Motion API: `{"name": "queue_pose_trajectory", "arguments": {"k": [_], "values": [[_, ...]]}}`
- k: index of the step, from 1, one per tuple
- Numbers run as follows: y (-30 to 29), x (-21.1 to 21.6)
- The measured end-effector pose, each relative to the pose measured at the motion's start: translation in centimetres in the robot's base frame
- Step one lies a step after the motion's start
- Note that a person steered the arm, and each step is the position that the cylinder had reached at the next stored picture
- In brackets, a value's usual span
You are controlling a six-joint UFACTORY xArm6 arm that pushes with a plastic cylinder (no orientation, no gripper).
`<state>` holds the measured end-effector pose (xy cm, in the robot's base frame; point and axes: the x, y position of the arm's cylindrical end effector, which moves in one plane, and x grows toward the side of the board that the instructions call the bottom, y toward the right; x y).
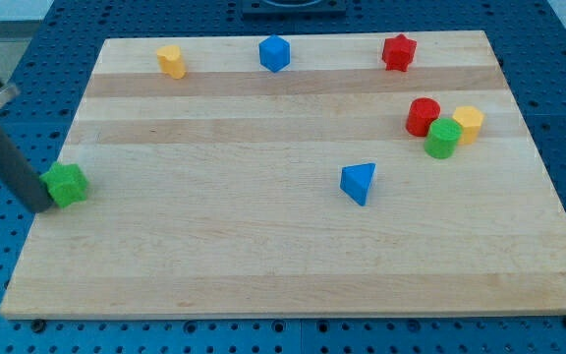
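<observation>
My dark rod comes in from the view's upper left, and my tip rests at the board's left edge. It touches the left side of a green star-shaped block. No other block lies close to it. The nearest others are a yellow block far up near the view's top and a blue triangular block toward the middle right.
A blue cube-like block and a red star block sit along the view's top. At the right, a red cylinder, a green cylinder and a yellow block cluster together. The wooden board lies on a blue surface.
</observation>
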<state>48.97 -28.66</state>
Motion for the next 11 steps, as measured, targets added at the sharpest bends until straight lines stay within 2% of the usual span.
{"name": "queue_pose_trajectory", "arguments": {"k": [2,3,5,9,11], "values": [[4.7,-6.3],[4.9,-5.7],[8.9,-5.4],[9.9,-5.6],[16.1,-2.6]]}}
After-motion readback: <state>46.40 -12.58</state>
